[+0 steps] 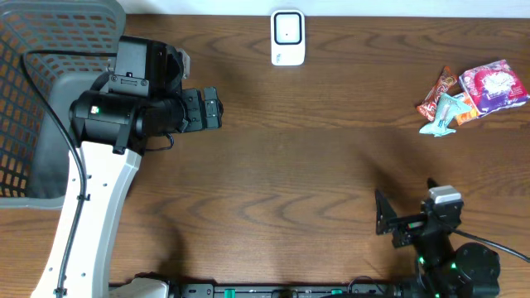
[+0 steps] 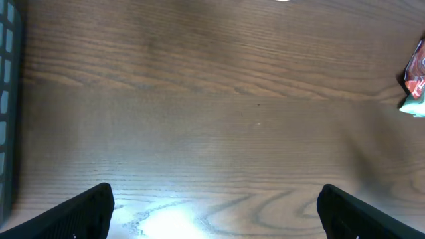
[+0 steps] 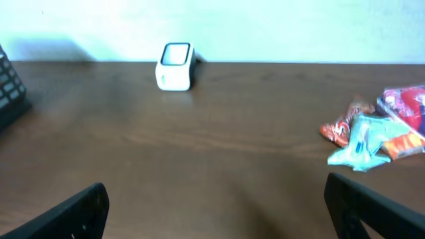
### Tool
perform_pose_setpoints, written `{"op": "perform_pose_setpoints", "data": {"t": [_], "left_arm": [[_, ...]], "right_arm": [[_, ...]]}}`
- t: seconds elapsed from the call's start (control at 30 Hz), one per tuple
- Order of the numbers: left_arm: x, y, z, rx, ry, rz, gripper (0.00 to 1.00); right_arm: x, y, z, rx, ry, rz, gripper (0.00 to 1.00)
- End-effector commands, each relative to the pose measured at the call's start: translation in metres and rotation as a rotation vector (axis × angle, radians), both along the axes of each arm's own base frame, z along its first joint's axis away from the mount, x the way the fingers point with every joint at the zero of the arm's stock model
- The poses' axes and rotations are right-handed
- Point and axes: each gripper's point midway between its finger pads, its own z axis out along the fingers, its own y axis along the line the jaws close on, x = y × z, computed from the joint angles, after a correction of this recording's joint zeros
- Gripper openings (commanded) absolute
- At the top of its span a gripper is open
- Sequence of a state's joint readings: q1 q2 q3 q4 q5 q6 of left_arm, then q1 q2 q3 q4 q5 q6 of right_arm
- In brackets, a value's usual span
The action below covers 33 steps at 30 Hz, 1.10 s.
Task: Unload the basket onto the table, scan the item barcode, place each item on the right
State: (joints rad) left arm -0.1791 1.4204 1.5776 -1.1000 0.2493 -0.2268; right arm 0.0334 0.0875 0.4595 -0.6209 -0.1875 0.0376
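A white barcode scanner (image 1: 287, 37) stands at the table's far edge, its dark window facing forward (image 3: 175, 65). The items, a small heap of snack packets (image 1: 472, 95), lie at the far right: a red one, a teal one, an orange one and a pink one (image 3: 375, 133). My left gripper (image 1: 213, 108) hovers open over bare wood (image 2: 216, 212) at the left, far from the packets (image 2: 415, 76). At the near right edge my right gripper (image 1: 406, 217) stands open and empty (image 3: 216, 212), facing the scanner.
A grey mesh basket (image 1: 33, 99) fills the far left corner, right behind the left arm; its wall shows in the left wrist view (image 2: 6, 99). Brown wooden tabletop (image 1: 290, 174) lies between both arms, the scanner and the packets.
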Motion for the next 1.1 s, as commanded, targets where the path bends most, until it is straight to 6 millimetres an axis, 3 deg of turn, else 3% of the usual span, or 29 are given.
{"op": "perform_pose_setpoints", "data": {"t": [0.0, 0.73, 1.07], "left_arm": [[-0.001, -0.001, -0.004, 0.008, 0.007, -0.02, 0.98], [-0.001, -0.001, -0.004, 0.009, 0.007, -0.021, 0.98], [-0.001, -0.001, -0.004, 0.008, 0.007, -0.02, 0.98]], "right_arm": [[0.006, 0.0, -0.003, 0.004, -0.048, 0.001, 0.99], [0.044, -0.002, -0.03, 0.026, -0.298, -0.02, 0.99], [0.049, -0.028, -0.039, 0.07, -0.269, -0.181, 0.99]]}}
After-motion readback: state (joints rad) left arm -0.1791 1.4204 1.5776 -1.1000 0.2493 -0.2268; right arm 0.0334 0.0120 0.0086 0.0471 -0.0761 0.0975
